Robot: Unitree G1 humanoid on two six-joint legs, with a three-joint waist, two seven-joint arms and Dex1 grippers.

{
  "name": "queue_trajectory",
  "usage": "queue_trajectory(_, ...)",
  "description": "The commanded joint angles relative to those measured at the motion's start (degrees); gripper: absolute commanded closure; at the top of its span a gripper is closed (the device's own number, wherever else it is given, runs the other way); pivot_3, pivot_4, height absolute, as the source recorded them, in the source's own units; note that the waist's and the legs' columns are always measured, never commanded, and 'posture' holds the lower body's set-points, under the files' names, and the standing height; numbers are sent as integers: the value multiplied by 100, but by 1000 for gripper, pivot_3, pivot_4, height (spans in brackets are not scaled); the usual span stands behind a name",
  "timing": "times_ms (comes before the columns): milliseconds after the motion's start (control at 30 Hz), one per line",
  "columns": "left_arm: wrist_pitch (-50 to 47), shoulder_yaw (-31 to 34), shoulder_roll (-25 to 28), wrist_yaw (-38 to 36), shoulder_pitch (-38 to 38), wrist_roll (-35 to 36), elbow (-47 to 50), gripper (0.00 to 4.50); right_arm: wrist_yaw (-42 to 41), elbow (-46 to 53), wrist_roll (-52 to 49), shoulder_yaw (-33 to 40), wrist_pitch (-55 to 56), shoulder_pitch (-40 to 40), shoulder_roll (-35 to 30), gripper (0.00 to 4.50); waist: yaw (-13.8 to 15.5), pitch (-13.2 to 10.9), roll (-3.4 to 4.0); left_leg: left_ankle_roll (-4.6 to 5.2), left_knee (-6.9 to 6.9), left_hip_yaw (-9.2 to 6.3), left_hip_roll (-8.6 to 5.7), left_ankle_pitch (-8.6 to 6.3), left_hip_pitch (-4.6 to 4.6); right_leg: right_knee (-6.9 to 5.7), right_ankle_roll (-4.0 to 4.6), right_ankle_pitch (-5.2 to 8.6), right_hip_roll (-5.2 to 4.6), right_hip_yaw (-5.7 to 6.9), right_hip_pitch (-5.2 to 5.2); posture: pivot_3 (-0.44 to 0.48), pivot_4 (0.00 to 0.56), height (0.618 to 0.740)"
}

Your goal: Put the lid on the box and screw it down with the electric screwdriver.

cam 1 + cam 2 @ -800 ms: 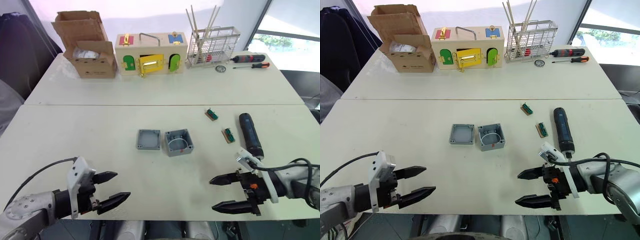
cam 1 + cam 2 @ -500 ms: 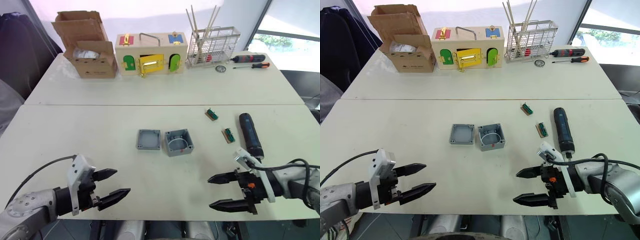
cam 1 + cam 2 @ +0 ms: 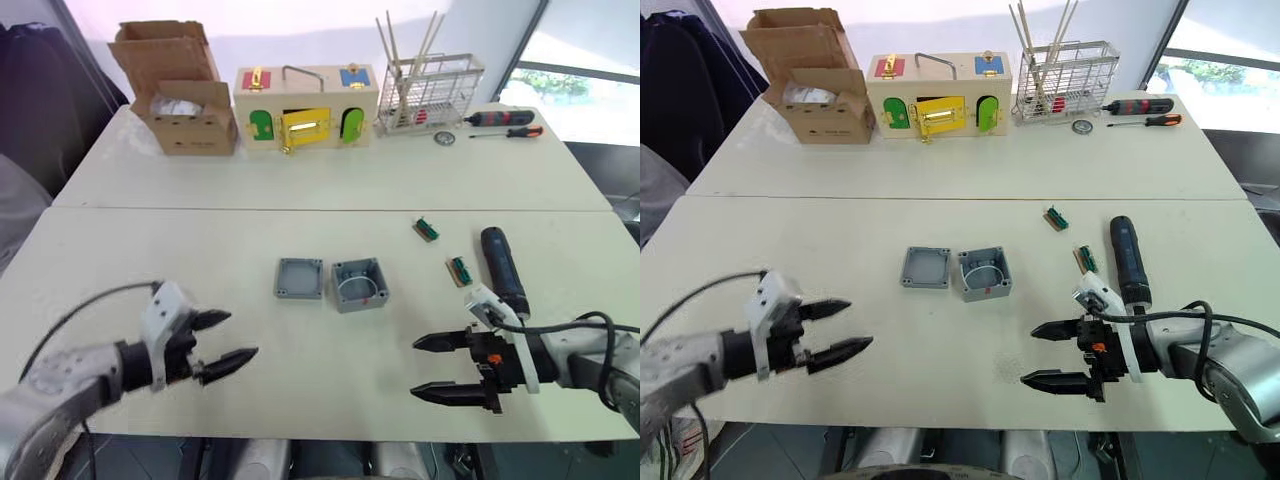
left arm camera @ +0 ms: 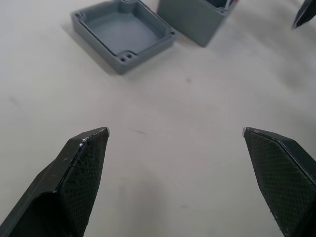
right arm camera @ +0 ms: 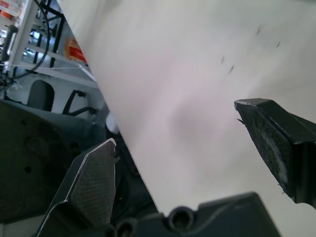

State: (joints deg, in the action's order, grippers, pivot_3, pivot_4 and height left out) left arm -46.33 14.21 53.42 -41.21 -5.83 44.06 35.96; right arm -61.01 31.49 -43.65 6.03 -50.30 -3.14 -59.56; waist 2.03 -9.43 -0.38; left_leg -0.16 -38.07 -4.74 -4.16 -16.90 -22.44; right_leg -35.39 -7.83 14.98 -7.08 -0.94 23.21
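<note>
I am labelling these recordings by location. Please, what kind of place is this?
Probably a robot test lab or workshop: white tables carry practice items such as a wooden latch box with coloured doors, manual screwdrivers, and a small grey enclosure.

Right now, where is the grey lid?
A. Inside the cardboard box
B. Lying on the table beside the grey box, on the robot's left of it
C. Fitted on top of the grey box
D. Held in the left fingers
B: the lid lies flat on the table, just beside the box.

No legible text — (labels unreadable).
</note>
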Motion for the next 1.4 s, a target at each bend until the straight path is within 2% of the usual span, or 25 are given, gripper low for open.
queue_trajectory(33,-319,-354,406,-327,1210,1,-451,48,92,359,-320,255,-287,125,-141,0,29,0,3,1,0,1,0,0,0,1,-1,-1,0,-1,0,0,150,730)
queue_trajectory(100,-256,-1053,497,-842,2580,-286,-1043,48,401,543,-596,379,-674,261,-105,0,35,-2,0,0,0,-2,-1,0,-4,-4,-19,-11,2,3,4,0,150,730)
queue_trajectory(200,-42,-2475,171,-1794,4516,-1047,-1884,48,1041,682,-746,658,-798,449,231,0,33,-10,-19,-5,-5,-9,-5,4,-7,-7,-23,-14,6,13,-3,0,150,730)
queue_trajectory(267,45,-3149,-190,-2167,5270,-1427,-2296,48,1352,715,-696,838,-766,436,383,0,20,-9,-21,-12,-6,-6,-6,8,-6,-5,-28,-21,6,8,-5,0,150,730)
queue_trajectory(333,22,-3575,-574,-2409,5711,-1617,-2580,48,1515,792,-759,1028,-844,282,421,0,-12,-10,-19,-11,-6,6,-6,8,-7,3,-30,-21,6,-2,-1,0,150,730)
queue_trajectory(533,-33,-4561,-1623,-2725,6320,-2208,-3080,48,2089,1275,-993,1344,-1040,-78,530,0,-105,-20,-30,-10,-8,3,1,9,-28,-2,-35,-19,14,1,21,0,150,730)
queue_trajectory(800,252,-5179,-2333,-2915,6304,-2842,-3550,48,2985,1672,-1341,1261,-1070,-120,968,0,-115,-20,-30,-1,-12,-2,6,5,-12,-40,-46,-19,18,-5,21,0,150,730)
queue_trajectory(1133,541,-5503,-3006,-3041,6338,-3427,-4143,48,3491,1837,-1335,1282,-861,-442,1225,0,-129,-21,-31,-1,-18,-5,2,5,-13,-52,-49,-17,16,-6,22,0,150,730)
queue_trajectory(1233,692,-5572,-3076,-3101,6310,-3603,-4300,806,3620,1895,-1308,1283,-802,-561,1265,0,-127,-21,-31,-1,-17,-5,2,5,-12,-56,-51,-15,16,-6,22,0,150,730)
queue_trajectory(1267,741,-5581,-3094,-3119,6303,-3648,-4342,1396,3662,1911,-1303,1283,-775,-593,1276,0,-124,-21,-32,-1,-18,-5,1,5,-12,-56,-51,-15,16,-7,23,0,150,730)
queue_trajectory(1400,920,-5586,-3133,-3204,6267,-3803,-4440,3304,3801,1934,-1290,1258,-682,-666,1334,0,-125,-21,-32,-1,-18,-5,1,5,-12,-57,-52,-15,16,-7,23,0,150,730)
